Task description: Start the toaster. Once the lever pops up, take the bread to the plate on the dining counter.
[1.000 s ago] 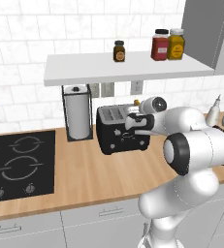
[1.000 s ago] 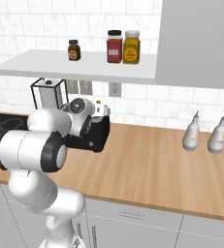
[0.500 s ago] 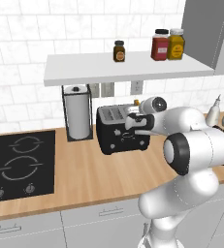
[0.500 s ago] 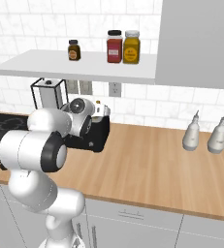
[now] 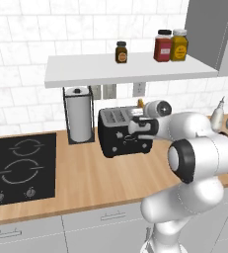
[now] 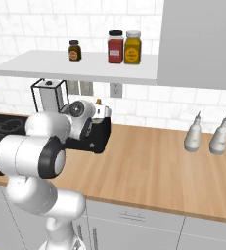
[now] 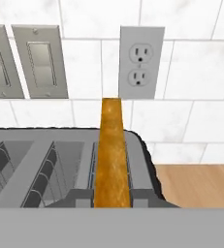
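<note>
Standing upright in right slot of toaster (image 7: 60,164): bread (image 7: 112,155); gripper (image 5: 141,127) at toaster's right end, jaws closed on the bread.

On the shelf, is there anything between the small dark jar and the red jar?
No. In both base views the shelf is bare between the dark jar and the red jar; the yellow jar stands beyond the red one.

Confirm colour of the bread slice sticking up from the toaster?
Golden-brown bread, seen edge-on in the rightmost slot of the black toaster; clearest in the hand view.
</note>
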Available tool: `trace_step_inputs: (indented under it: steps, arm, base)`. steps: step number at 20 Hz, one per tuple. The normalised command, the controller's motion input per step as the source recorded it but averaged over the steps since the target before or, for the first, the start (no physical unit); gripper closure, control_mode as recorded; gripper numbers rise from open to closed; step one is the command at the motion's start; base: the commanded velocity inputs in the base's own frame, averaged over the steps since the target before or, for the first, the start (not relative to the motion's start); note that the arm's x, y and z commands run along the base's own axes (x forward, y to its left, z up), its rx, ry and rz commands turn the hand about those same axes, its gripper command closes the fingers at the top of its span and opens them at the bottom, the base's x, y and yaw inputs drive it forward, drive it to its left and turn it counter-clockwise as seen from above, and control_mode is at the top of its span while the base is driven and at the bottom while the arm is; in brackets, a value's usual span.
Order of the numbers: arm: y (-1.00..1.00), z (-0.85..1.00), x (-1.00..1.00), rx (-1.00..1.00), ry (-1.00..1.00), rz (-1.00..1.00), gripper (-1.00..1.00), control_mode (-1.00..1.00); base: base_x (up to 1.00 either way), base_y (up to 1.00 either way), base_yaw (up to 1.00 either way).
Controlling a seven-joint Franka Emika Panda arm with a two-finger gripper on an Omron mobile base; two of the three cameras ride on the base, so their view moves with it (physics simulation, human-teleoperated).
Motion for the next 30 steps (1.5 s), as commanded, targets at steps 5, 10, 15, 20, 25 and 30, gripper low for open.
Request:
trace_step_inputs:
  steps: [5,10,15,20,25,30]
  arm:
    - [0.00,0.66,-0.11,0.00,0.00,-0.02,1.00,-1.00]
    - [0.01,0.78,-0.04,0.00,0.03,-0.03,1.00,-1.00]
    - [0.00,0.44,-0.59,0.00,0.01,-0.01,1.00,-1.00]
    - [0.00,0.14,-0.97,0.00,0.00,0.00,1.00,-1.00]
    - [0.00,0.12,-0.94,0.00,0.00,0.00,1.00,-1.00]
    - [0.00,0.29,-0.84,0.00,0.03,0.00,1.00,-1.00]
  base:
    - [0.00,0.00,0.00]
    - [0.00,0.00,0.00]
    - [0.00,0.00,0.00]
    - [0.00,0.00,0.00]
    - [0.00,0.00,0.00]
    - [0.00,0.00,0.00]
